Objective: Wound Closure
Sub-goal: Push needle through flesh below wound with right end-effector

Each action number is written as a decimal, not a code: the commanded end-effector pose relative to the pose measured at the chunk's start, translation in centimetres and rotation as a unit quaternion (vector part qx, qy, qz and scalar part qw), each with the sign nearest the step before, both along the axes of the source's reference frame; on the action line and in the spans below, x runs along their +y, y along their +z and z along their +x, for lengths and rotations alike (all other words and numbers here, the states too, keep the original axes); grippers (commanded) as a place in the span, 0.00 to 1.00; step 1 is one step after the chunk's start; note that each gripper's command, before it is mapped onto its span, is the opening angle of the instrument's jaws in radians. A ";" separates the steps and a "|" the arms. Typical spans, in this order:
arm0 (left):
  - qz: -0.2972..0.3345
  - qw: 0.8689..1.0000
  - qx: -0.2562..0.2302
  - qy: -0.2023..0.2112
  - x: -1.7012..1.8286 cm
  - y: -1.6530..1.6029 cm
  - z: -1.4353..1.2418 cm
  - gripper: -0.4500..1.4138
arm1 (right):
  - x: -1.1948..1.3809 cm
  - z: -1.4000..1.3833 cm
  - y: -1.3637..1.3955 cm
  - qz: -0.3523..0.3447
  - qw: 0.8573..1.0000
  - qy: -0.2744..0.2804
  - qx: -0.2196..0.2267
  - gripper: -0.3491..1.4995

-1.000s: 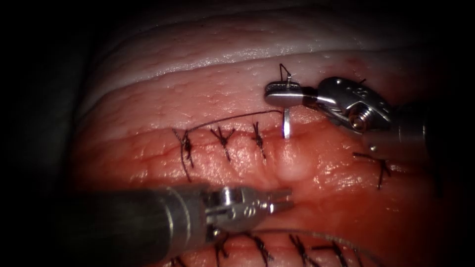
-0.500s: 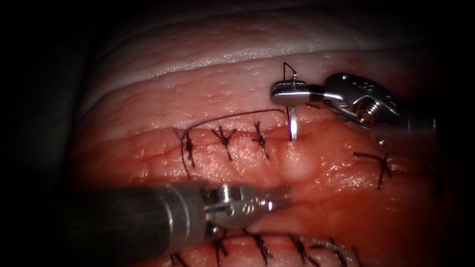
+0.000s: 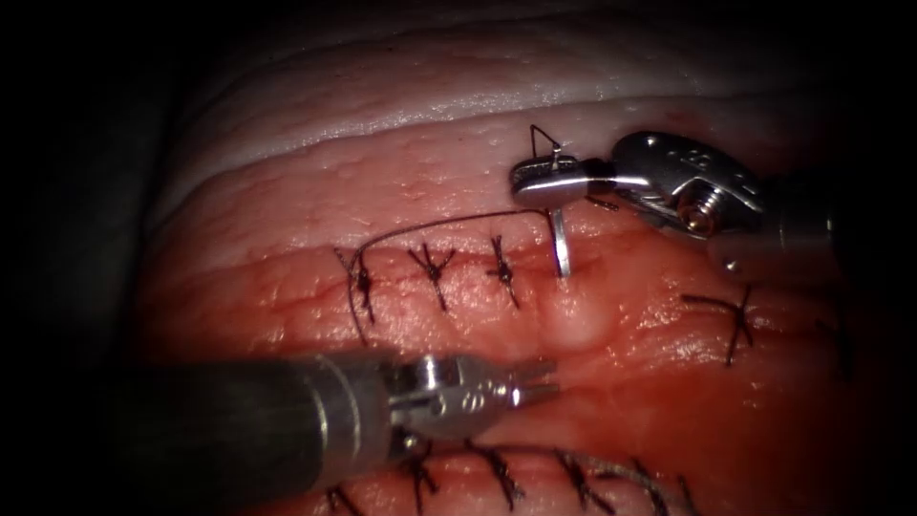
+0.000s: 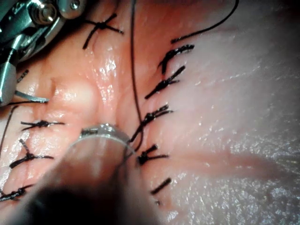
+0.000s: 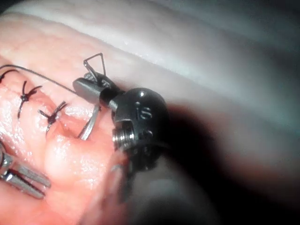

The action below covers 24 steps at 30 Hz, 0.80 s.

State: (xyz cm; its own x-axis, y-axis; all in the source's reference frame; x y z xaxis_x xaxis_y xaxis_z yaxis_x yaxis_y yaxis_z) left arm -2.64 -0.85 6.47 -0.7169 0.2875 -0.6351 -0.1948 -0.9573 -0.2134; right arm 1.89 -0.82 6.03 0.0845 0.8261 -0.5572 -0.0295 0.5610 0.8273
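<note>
My right tool (image 3: 523, 180) is shut on the curved needle (image 3: 560, 244) near its tail end. The needle hangs down from the jaws, and its point meets the tissue (image 3: 315, 191) at the cut line, just right of the third stitch (image 3: 501, 272). Thread (image 3: 430, 227) arcs from the needle leftward to the first stitch (image 3: 361, 279), and a small loop stands above the jaws. My left tool (image 3: 546, 378) lies low on the near side, jaws slightly open and holding nothing, tips against the tissue. The right wrist view shows the needle (image 5: 89, 124) below the jaws (image 5: 89, 86).
A raised pale bump (image 3: 571, 323) sits just below the needle's point. One separate stitch (image 3: 735, 320) lies at the right. A second row of stitches (image 3: 501, 473) with loose thread runs along the near edge. Red fluid wets the tissue around the cut.
The right tool rose a little and turned. The needle's point went from just above the cut down onto the cut line. The left tool barely shifted, and its jaws stayed slightly open.
</note>
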 end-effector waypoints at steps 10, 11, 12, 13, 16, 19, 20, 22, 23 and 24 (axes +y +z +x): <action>0.000 1.000 -0.001 0.001 0.00 0.05 -0.04 0.19 | -0.05 0.16 -0.04 0.101 0.994 -0.028 0.026 0.00; 0.000 1.000 -0.001 0.001 0.00 0.05 -0.04 0.19 | -0.07 0.17 -0.04 0.107 0.993 -0.033 0.029 0.00; 0.000 1.000 -0.001 0.001 0.00 0.05 -0.04 0.19 | -0.09 0.19 -0.06 0.121 0.991 -0.040 0.034 0.00; 0.000 1.000 -0.001 0.001 0.00 0.05 -0.03 0.19 | -0.11 0.20 -0.07 0.133 0.989 -0.047 0.043 0.00; 0.000 1.000 -0.001 0.001 -0.01 0.05 -0.03 0.19 | -0.15 0.24 -0.10 0.150 0.985 -0.058 0.064 0.00; 0.000 1.000 -0.002 0.002 -0.01 0.05 -0.02 0.19 | -0.20 0.28 -0.14 0.170 0.980 -0.069 0.081 0.00; 0.000 1.000 -0.002 0.002 -0.01 0.05 -0.02 0.19 | -0.23 0.30 -0.17 0.181 0.977 -0.075 0.088 0.00; 0.000 1.000 -0.002 0.002 -0.01 0.05 -0.01 0.19 | -0.26 0.31 -0.20 0.202 0.973 -0.074 0.084 0.00; 0.000 1.000 -0.002 0.002 -0.01 0.05 -0.01 0.19 | -0.27 0.31 -0.22 0.216 0.970 -0.072 0.080 0.00; 0.000 1.000 -0.002 0.002 -0.01 0.05 -0.01 0.19 | -0.28 0.30 -0.24 0.225 0.969 -0.071 0.076 0.00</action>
State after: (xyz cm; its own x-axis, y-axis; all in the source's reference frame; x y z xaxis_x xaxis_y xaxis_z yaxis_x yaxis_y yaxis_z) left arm -2.59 -0.85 6.46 -0.7161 0.2846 -0.6374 -0.1903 -0.9581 -0.2141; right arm 2.11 -1.12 5.75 0.1627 0.9754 -0.1485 0.1592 0.1226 0.9796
